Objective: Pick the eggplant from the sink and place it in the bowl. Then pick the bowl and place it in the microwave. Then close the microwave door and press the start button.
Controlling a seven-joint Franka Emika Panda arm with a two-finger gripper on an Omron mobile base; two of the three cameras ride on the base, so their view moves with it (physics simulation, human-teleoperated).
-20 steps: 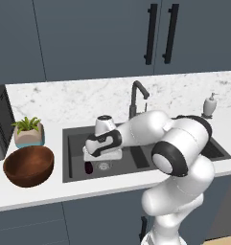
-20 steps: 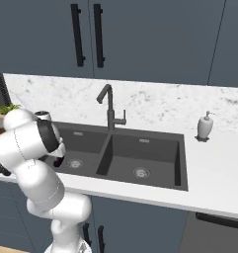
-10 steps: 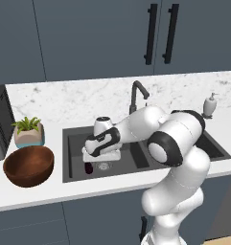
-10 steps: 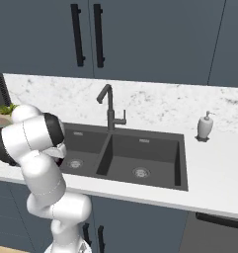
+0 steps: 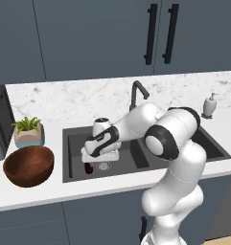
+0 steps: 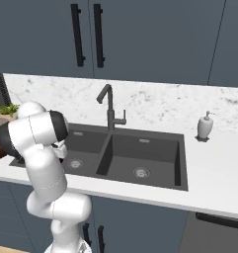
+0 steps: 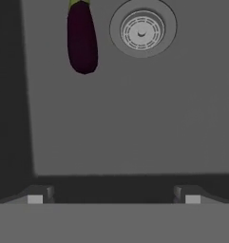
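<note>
Gripper (image 7: 113,199) is hanging wide open over the sink (image 5: 74,136), holding nothing. Eggplant (image 7: 81,38) is lying beside the drain (image 7: 142,29) (ungrasped); bowl (image 5: 29,165) and microwave steps are all pending.

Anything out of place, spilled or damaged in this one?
Only the eggplant: it lies loose on the floor of the sink, in the left basin beside the drain, an odd spot for a vegetable. The open pincer hangs above it. Nothing spilled or broken.
</note>
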